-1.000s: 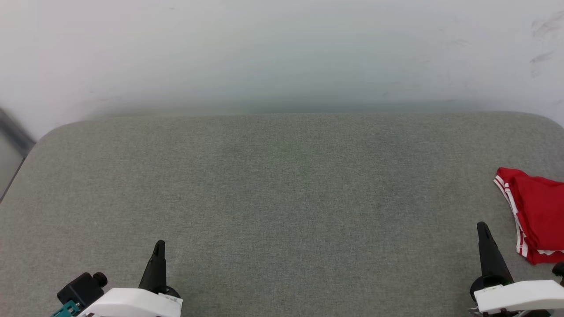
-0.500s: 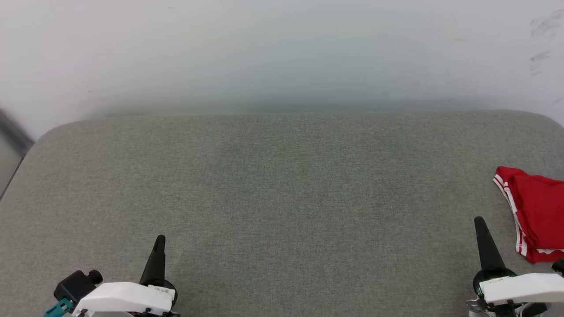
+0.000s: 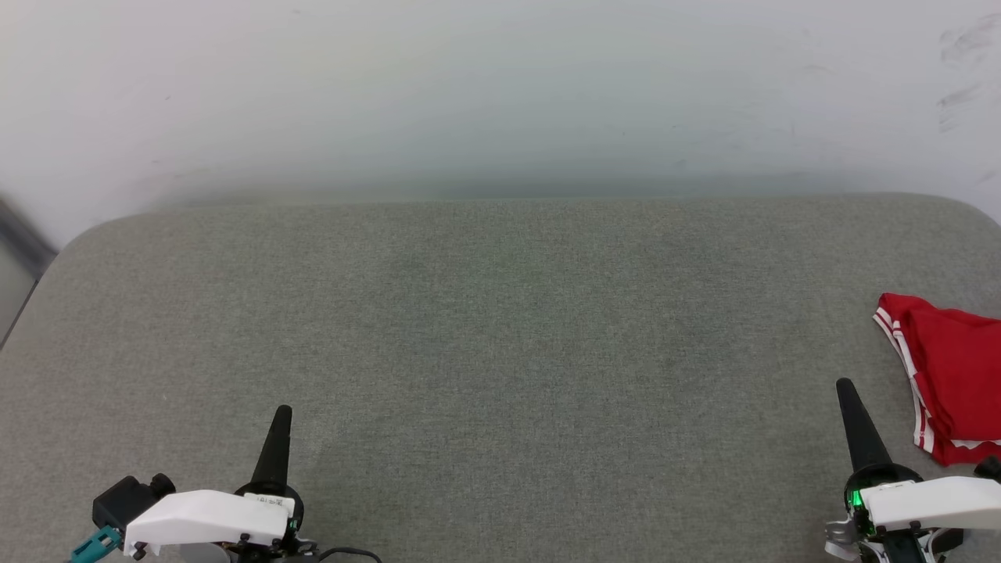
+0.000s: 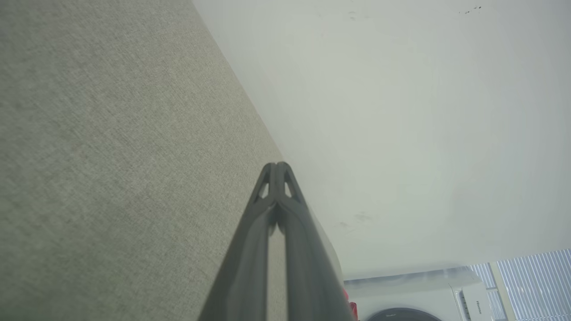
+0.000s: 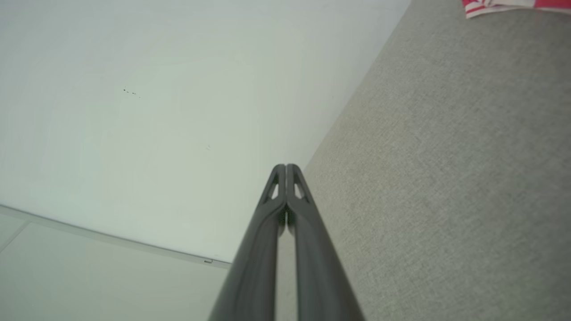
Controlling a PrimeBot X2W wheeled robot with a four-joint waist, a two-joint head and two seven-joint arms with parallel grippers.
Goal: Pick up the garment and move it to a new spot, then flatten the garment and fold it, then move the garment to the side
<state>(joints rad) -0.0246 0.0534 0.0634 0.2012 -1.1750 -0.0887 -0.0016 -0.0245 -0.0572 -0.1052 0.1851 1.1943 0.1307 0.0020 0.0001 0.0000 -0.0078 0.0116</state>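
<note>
Right hand (image 3: 844, 386), closed, sits just left of the garment (image 3: 954, 367).

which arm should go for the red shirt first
Right. The garment lies at the right edge of the table, close beside the right gripper; the left gripper sits far across it. Both are shut, so it must open first.
</note>
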